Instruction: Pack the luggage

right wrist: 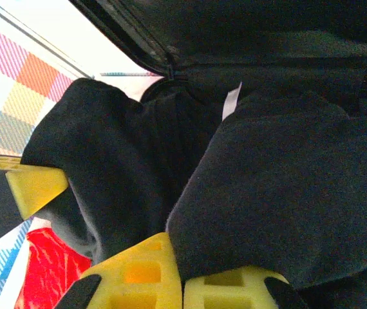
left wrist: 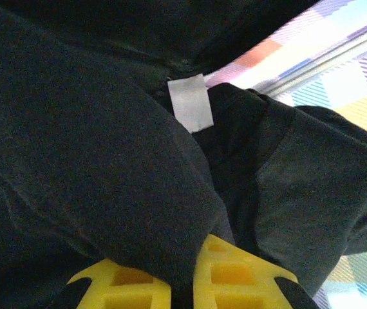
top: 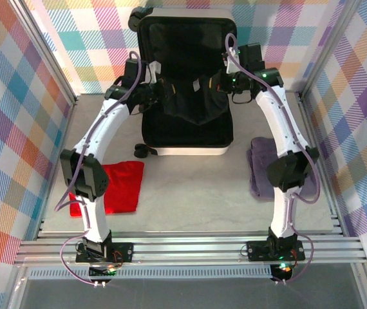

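One suitcase (top: pixel 183 152) open at far middle of counter (top: pixel 190 193); left tool (left wrist: pixel 182 286) and right tool (right wrist: pixel 182 283) both pinch the one black garment (top: pixel 190 96) over its lining; one red cloth (top: pixel 120 187) left, one purple cloth (top: pixel 261 164) right.

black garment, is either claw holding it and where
Both: left claw pinches the black garment by its left side, right claw by its right side.
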You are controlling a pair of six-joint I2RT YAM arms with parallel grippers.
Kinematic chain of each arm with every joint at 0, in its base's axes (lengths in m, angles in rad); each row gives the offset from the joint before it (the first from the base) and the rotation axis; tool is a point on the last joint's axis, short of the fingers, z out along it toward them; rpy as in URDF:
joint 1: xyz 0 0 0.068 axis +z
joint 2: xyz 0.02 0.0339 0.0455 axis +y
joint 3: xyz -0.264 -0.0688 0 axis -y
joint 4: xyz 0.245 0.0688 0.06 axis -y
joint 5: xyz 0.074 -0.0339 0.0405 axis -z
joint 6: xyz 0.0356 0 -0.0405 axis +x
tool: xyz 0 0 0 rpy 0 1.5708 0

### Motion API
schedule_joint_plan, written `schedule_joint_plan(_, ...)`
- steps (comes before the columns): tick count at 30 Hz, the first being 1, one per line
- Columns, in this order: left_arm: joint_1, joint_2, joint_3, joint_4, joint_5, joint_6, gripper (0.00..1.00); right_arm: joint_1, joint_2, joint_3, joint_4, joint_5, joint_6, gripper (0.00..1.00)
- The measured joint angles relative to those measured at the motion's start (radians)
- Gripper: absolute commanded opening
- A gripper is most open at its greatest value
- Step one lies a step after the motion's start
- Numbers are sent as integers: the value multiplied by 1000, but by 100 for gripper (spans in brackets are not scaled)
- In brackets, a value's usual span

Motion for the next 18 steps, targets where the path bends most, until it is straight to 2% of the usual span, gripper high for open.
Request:
schedule_joint_plan(3, 18, 36, -56, 72, 22, 1, 0, -9, 18, -74, 29, -20, 3, 0)
schedule_joint_plan(10, 51, 123, -269, 228, 37, -1, 0, -15, 11, -490, 188, -33, 42, 0)
schedule_joint_plan(13, 69, 161, -325, 261, 33, -8, 0, -14, 12, -580, 227, -34, 54, 0)
schedule_joint_plan(18, 76, 169, -340, 295, 15, -11, 0, -14, 15, -622, 279, -33, 72, 0)
